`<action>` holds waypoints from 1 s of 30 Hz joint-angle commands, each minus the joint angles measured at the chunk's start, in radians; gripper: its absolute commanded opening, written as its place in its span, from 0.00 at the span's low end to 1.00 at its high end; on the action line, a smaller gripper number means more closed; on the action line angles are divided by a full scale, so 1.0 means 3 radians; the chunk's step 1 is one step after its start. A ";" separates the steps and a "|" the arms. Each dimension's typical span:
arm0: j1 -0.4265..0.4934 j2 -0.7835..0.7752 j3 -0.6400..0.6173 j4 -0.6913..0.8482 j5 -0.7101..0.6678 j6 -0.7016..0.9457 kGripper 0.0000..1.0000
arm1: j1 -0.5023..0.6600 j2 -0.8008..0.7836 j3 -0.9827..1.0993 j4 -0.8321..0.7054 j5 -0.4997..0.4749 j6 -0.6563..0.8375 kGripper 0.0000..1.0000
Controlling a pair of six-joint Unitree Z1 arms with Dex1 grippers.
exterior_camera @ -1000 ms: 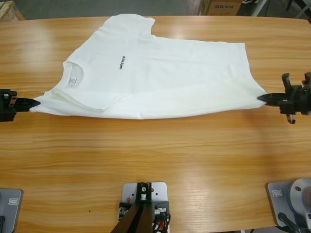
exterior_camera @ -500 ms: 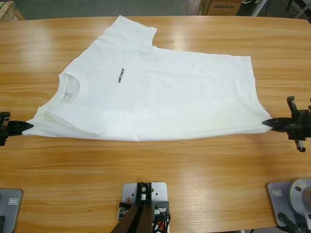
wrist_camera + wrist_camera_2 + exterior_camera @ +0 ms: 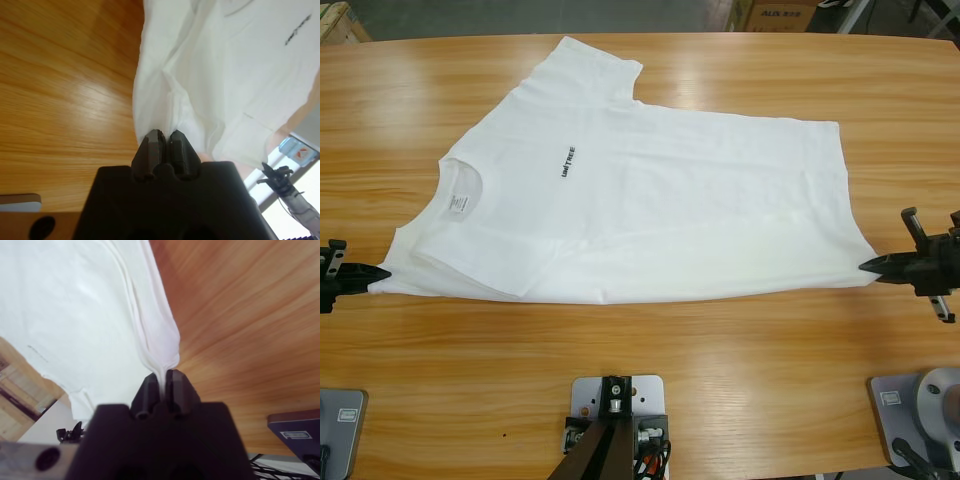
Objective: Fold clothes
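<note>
T-shirt (image 3: 650,200), one, between two pinching grippers

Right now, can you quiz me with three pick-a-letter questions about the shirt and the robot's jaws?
1. Where does the T-shirt lie?
A. on the wooden table
B. in a basket
C. on the floor

2. What colour is the T-shirt?
A. red
B. white
C. blue

3. What are the left gripper and right gripper doing?
A. both open above the shirt
B. only one touches it
C. each shut on a shirt corner

Answers:
1. A, wood grain shows all round the cloth.
2. B, it is plain white with small dark lettering.
3. C, each wrist view shows cloth pinched between closed jaws.
</note>
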 commanded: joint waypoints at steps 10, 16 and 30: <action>0.0142 0.0651 0.0119 0.0021 0.0090 -0.0002 0.00 | 0.0091 0.0348 -0.0109 0.0065 -0.0298 0.0139 0.00; 0.0159 0.0791 0.0114 -0.0009 0.0095 0.0041 0.00 | 0.0091 0.0386 -0.0114 0.0060 -0.0337 0.0148 0.00; 0.0100 0.0980 0.0055 -0.0111 0.0102 0.0117 0.27 | 0.0101 0.0478 -0.0099 0.0070 -0.0420 0.0081 0.98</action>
